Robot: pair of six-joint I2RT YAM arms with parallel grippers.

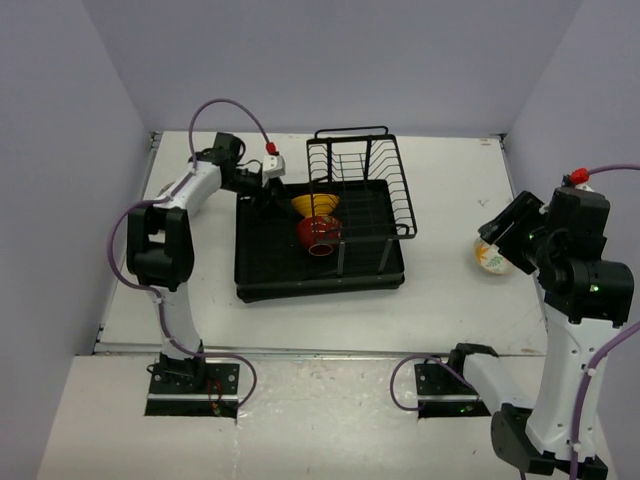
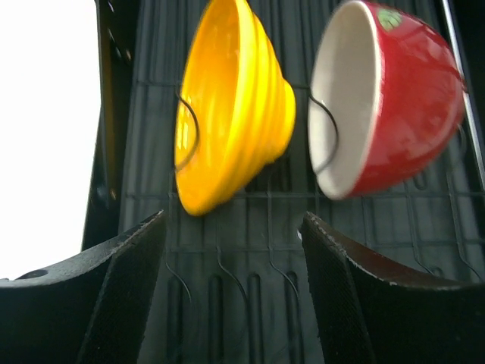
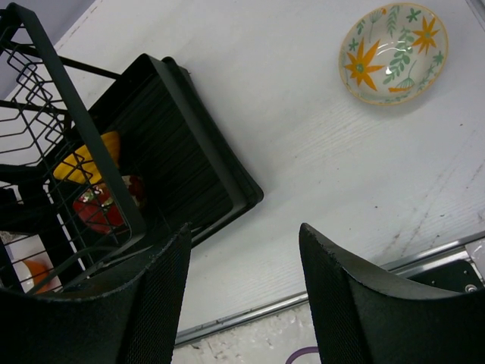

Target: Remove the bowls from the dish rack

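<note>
The black dish rack [image 1: 260, 275] lies mid-table, its wire basket [image 1: 360, 170] over the right half. A yellow bowl [image 2: 227, 106] and a glossy red bowl [image 2: 394, 98] stand on edge between the rack's wires, yellow behind red. My left gripper [image 2: 235, 227] is open just short of them, over the tray floor, with nothing between its fingers [image 2: 129, 288]. A white bowl with orange-green flowers [image 3: 392, 51] rests upright on the table, right of the rack. My right gripper [image 3: 242, 235] hangs open and empty above the table near that bowl.
The rack's right corner [image 3: 250, 193] lies left of my right gripper. The table's metal front edge [image 3: 250, 311] runs below it. A small orange patch [image 3: 38, 273] shows through the rack wires; what it is I cannot tell. Grey walls close in the table.
</note>
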